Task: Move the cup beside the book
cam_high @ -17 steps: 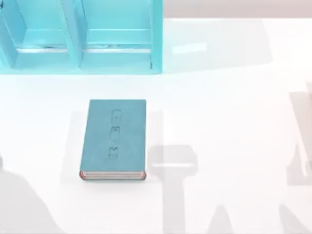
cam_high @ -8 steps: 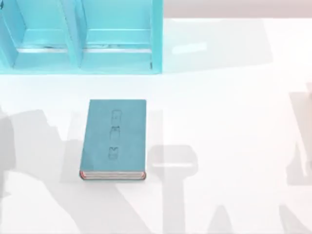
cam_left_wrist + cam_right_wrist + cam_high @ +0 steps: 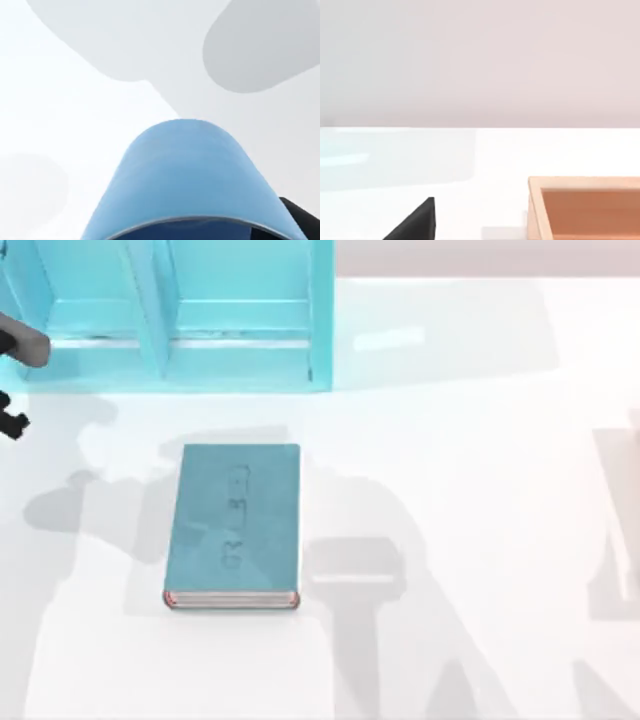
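Cup (image 3: 192, 175) close under left gripper; finger grip unclear; book (image 3: 235, 525) mid-table

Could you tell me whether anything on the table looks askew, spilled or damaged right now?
Nothing stands out. The book lies flat and closed in front of the shelf unit, and the cup in the left wrist view looks intact, with no spill.

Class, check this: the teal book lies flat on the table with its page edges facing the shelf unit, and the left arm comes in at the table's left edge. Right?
Not quite. In the top view the book lies flat, but its pinkish page edges face away from the shelf unit. The left arm part holds.
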### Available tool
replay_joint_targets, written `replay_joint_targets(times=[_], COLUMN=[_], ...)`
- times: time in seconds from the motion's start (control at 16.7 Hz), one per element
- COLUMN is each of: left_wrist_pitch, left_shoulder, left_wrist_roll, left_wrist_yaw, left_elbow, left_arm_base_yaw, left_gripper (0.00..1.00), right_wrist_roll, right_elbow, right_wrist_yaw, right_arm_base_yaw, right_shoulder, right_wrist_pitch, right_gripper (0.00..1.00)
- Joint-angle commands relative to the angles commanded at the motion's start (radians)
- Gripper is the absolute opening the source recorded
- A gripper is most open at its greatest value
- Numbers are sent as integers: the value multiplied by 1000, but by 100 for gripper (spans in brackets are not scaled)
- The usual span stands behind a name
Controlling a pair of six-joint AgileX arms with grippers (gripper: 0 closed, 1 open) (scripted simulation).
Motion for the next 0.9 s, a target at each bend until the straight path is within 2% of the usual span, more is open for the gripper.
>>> replay_joint_targets(times=[0.24,0.48,0.66,0.9], left_wrist_pitch=[-40,-61,-65,-65], left_shoulder=[-3,-19,-34,-42], left_wrist_roll=[-451,-788,-936,-988], left_wrist_yaw=[-1,-9,-19,-23], left_elbow=[38,75,96,104], left_arm_base_yaw=[-164,-298,-364,-390], left_gripper=[0,0,0,0], right_wrist_roll=[0,0,0,0], right_elbow=[0,0,0,0], right_wrist_yaw=[0,0,0,0], right_arm_base_yaw=[0,0,0,0], right_shoulder=[0,0,0,0], right_wrist_pitch=[0,0,0,0], right_gripper=[100,100,100,100])
